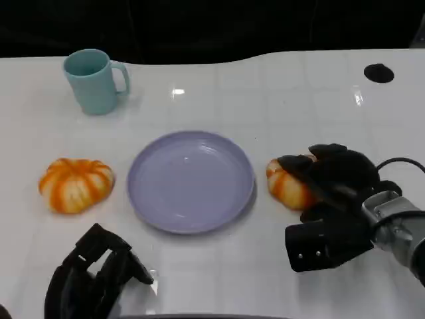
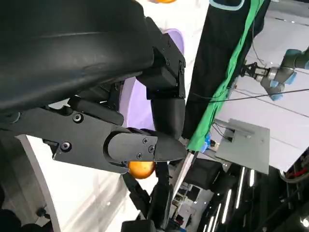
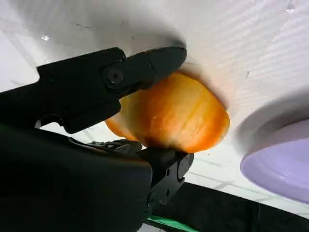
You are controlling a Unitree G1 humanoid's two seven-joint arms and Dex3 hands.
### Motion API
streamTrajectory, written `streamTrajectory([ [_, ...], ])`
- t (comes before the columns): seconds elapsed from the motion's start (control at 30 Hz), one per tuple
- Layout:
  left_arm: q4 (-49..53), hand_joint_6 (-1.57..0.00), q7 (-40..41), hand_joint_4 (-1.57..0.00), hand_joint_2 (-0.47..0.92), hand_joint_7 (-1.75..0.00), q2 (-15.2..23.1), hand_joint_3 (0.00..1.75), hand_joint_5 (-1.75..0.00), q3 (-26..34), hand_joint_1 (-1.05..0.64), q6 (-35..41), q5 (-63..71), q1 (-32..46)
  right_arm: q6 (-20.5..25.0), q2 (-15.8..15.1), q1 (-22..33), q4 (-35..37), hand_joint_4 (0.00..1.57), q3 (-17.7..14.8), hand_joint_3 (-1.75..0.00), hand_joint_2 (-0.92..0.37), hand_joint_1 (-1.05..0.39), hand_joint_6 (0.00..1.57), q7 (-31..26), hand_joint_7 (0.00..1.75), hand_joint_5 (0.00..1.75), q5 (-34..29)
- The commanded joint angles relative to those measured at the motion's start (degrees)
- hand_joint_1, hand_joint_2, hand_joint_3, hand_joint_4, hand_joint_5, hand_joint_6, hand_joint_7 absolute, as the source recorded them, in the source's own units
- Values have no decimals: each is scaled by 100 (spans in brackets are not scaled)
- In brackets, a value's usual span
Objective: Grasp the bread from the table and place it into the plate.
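The right hand [image 1: 332,183] lies over a bread [image 1: 287,184] on the white tabletop [image 1: 265,93], and its fingers [image 3: 145,67] are open around it: in the right wrist view one black finger is on one side of the bread [image 3: 174,121] and another part of the hand [image 3: 87,183] is on the opposite side. The bread is orange with pale stripes, and it seems to rest on the tabletop [image 3: 251,38]. The purple plate [image 1: 190,181] is just beside the fingertips of this hand, on the side toward the middle of the tabletop, and the bread is near its rim but apart from it. The plate [image 3: 280,164] has nothing in it. The left hand [image 1: 93,276] is low at the near edge, with its fingers [image 1: 133,266] closed together and holding nothing. A second bread [image 1: 76,184] of the same kind lies beyond these fingers, well apart from them, on the other side of the plate. Farther from the left hand, near the far edge, a light blue mug [image 1: 93,80] stands upright. A dark round hole [image 1: 378,73] is in the tabletop beyond the right hand.
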Motion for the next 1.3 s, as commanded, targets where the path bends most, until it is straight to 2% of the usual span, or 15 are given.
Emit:
streamTrajectory([
  [0.03, -97, -51, -42, -60, 92, -146, 50, 28, -175, 6, -52, -12, -46, 78, -40, 22, 87, 253, 53, -61, -1, -91, -43, 46, -1, 4, 5, 278],
  [0.07, -122, -52, -23, -60, 92, -145, 49, 27, -175, 0, -52, 12, -42, 90, -166, 3, 138, 266, 57, -109, 0, -91, -40, 49, -190, 4, 5, 355],
  [0.1, -155, -52, 7, -60, 92, -145, 48, 27, -175, -10, -52, 39, -31, 105, -267, -15, 175, 276, 79, -131, -2, -92, -32, 69, -351, 7, 19, 404],
  [0.13, -176, -52, 25, -60, 92, -145, 51, 27, -175, -20, -52, 43, -14, 114, -334, -27, 201, 291, 87, -132, -4, -92, -28, 84, -485, 5, 38, 436],
  [0.17, -192, -52, 37, -60, 92, -145, 53, 27, -175, -26, -52, 46, -3, 121, -372, -33, 213, 308, 81, -122, -7, -92, -28, 99, -570, 3, 85, 460],
  [0.23, -201, -53, 41, -60, 92, -144, 60, 27, -175, -31, -53, 62, 1, 119, -374, -33, 215, 338, 75, -44, -8, -92, -27, 107, -697, 2, 114, 439],
  [0.27, -185, -53, 59, -60, 92, -145, 70, 26, -175, -33, -53, 54, 18, 107, -401, -33, 235, 347, 63, -9, -16, -92, -26, 114, -832, 7, 148, 422],
  [0.3, -189, -54, 76, -61, 92, -145, 68, 26, -175, -33, -54, 60, 23, 108, -415, -29, 257, 355, 57, 11, -25, -92, -26, 110, -959, 26, 161, 416],
  [0.33, -193, -53, 88, -61, 92, -145, 66, 25, -175, -34, -54, 64, 26, 110, -427, -25, 271, 364, 51, 24, -35, -92, -25, 75, -1044, 97, 169, 417],
  [0.37, -192, -53, 91, -61, 92, -146, 64, 25, -175, -32, -54, 67, 23, 107, -446, -24, 279, 368, 49, 24, -38, -92, -26, 60, -1099, 125, 172, 431],
  [0.4, -189, -53, 85, -61, 92, -146, 63, 25, -175, -30, -54, 75, 15, 103, -473, -27, 286, 369, 49, 20, -40, -92, -26, 52, -1155, 141, 173, 446],
  [0.47, -150, -53, 46, -61, 92, -146, 64, 25, -175, -20, -53, 71, -8, 80, -514, -39, 289, 372, 49, 11, -40, -92, -26, 45, -1261, 153, 174, 464],
  [0.8, -50, -52, 55, -61, 92, -147, 105, 28, -175, -8, -53, 1, 47, 19, -680, -52, 182, 337, 51, -244, -29, -92, -22, 48, -1530, 149, 175, 771],
  [0.93, -28, -53, 68, -62, 92, -148, 110, 27, -175, 10, -55, -4, 62, 16, -954, -46, 62, 223, 57, -420, -23, -92, -20, 45, -1799, 165, 175, 948],
  [1.3, -98, -51, 48, -60, 92, -147, 60, 24, -175, 41, -53, 38, 2, 88, -1553, 149, -271, -89, 74, -538, -30, -92, -17, 62, -2066, 164, 175, 1032],
])
